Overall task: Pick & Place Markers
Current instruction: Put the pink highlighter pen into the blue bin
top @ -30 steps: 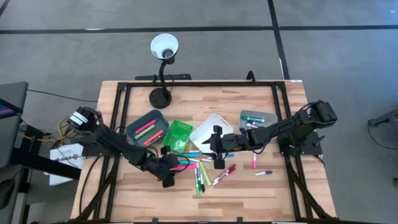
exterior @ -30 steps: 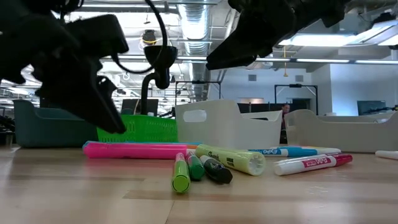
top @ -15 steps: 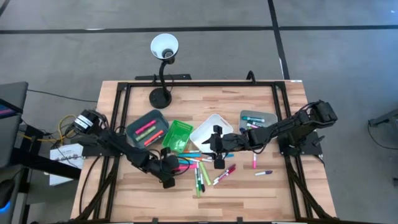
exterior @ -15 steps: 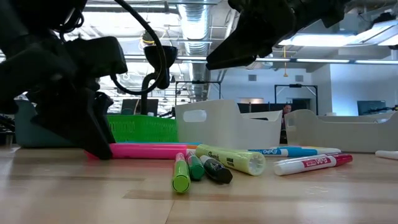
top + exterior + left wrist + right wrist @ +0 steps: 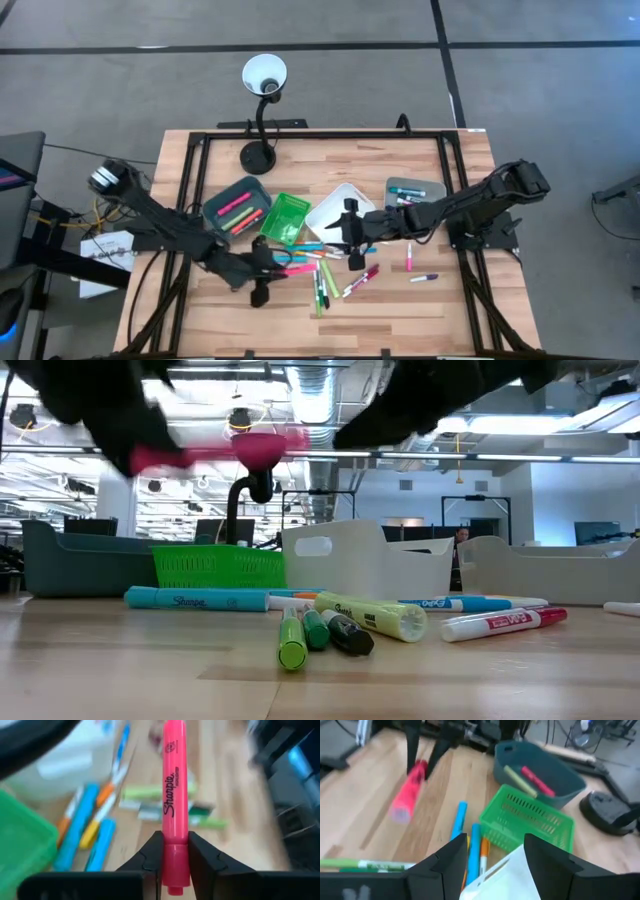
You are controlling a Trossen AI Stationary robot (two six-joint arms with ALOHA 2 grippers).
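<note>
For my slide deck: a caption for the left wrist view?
Left gripper shut on a pink marker, held above scattered markers on the table.

floor: grey carpet (image 5: 560,110) with dark seam lines around my bench | table: light wood top (image 5: 330,160) in black frame | lamp: white-shade gooseneck (image 5: 264,75) on back edge | room behind: open office, ceiling strip lights (image 5: 560,425), exposed ducting (image 5: 315,380)

On the wooden bench (image 5: 400,170), a black gooseneck lamp (image 5: 262,85) stands at eleven o'clock. Below it sit four bins in a row: teal bin (image 5: 222,197), green basket (image 5: 287,217), white bin (image 5: 335,206), grey bin (image 5: 402,186).
</note>
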